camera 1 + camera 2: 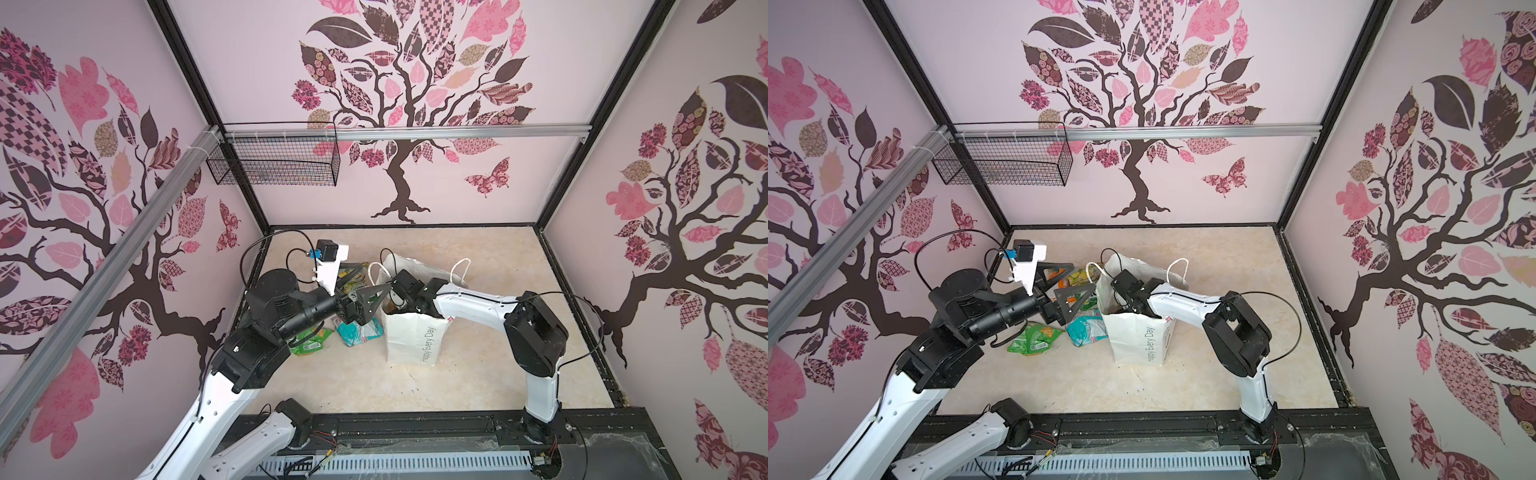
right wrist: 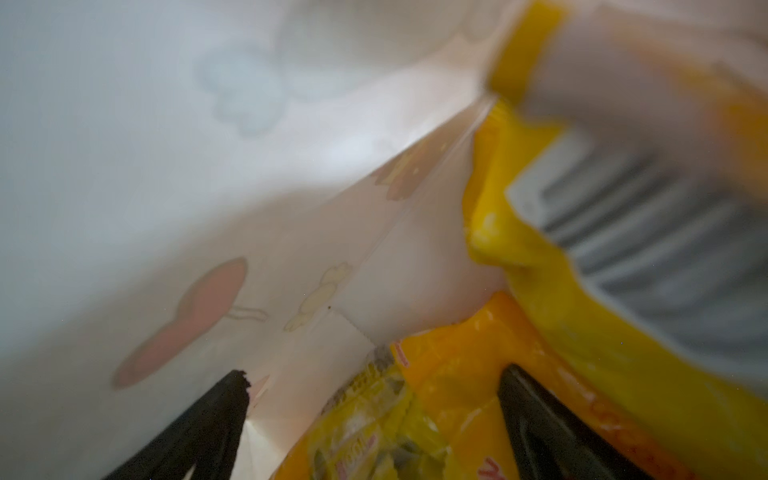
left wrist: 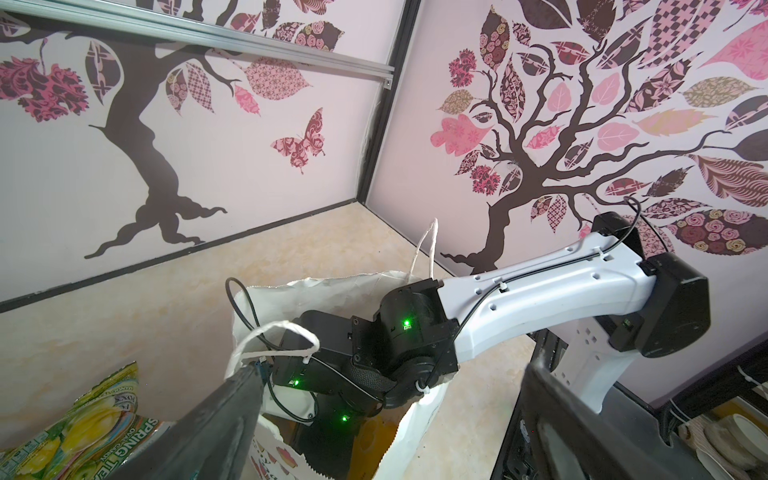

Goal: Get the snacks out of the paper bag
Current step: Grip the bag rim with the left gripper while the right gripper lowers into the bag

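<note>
The white paper bag stands upright mid-table, mouth open. My right gripper is down inside it, open; yellow and orange snacks lie between its black fingers, untouched as far as I can tell. A big yellow packet leans beside them. In both top views the right wrist shows at the bag's mouth. My left gripper hangs open at the bag's left rim, its fingers clear of the cord handle. Left of the bag lie green, teal and FOX'S packets.
A black wire mesh basket hangs from the aluminium rail on the back wall. Papered walls close in the table on three sides. Cables loop from both wrists near the bag's mouth. The arms' base rail runs along the front edge.
</note>
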{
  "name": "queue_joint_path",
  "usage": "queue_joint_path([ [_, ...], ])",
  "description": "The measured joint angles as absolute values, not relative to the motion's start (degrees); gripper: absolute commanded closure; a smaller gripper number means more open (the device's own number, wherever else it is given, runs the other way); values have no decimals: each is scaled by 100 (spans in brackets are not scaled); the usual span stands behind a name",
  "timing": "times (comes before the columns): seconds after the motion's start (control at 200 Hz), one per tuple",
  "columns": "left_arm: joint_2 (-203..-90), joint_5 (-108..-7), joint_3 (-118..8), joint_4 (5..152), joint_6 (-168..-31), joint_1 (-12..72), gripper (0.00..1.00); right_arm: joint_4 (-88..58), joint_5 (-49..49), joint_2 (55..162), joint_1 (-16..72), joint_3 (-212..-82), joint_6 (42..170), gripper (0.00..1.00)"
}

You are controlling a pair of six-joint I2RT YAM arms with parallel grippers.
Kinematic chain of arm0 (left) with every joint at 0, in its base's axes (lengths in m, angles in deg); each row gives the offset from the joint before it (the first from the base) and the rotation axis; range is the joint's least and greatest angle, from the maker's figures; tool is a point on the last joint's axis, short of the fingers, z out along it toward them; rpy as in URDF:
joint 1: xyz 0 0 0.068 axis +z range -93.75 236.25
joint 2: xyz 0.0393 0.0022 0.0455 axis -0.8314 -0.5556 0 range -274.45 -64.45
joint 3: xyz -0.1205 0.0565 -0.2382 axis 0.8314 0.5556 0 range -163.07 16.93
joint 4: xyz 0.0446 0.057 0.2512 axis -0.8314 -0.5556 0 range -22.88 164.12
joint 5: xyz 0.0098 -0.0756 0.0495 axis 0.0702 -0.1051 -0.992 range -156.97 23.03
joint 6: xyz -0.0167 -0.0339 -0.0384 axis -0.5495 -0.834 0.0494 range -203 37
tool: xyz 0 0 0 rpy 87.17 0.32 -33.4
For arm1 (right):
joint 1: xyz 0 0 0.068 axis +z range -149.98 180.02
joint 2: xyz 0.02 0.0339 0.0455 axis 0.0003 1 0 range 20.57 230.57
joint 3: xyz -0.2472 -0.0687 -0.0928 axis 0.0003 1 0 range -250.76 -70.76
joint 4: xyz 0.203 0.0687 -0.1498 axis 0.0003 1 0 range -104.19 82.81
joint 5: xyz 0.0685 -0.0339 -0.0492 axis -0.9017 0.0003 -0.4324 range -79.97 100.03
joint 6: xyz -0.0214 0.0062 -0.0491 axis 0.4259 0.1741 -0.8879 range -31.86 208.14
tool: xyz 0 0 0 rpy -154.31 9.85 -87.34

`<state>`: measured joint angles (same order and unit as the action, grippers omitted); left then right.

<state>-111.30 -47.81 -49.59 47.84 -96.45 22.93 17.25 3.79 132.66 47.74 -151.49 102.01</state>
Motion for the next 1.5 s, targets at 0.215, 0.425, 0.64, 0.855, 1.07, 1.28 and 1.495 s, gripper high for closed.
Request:
queue_joint_path([
  [0.215,-11123,-4855,-4932,4779,-9645,2293,1,1382,373,13505,4772,-15096,10135,15],
  [0.425,-11119,-4886,-4898,4779,-9645,2293,1,1386,381,13502,4744,-15083,10115,37],
  [0.64,-11119,-4893,-4895,4779,-9645,2293,1,1417,392,13491,4733,-15055,10155,61],
  [0.855,-11086,-4901,-4895,4775,-9645,2293,1,1476,401,13452,4735,-15050,10220,79],
  [1.07,-11042,-4936,-4895,4775,-9645,2293,1,1631,403,13303,4737,-15046,10260,87],
  [1.28,-11044,-4956,-4895,4777,-9645,2293,1,1823,440,13129,4748,-15046,10292,75],
  [1.495,-11055,-4984,-4895,4777,-9647,2293,1,1939,537,13083,4768,-15066,10270,23],
])
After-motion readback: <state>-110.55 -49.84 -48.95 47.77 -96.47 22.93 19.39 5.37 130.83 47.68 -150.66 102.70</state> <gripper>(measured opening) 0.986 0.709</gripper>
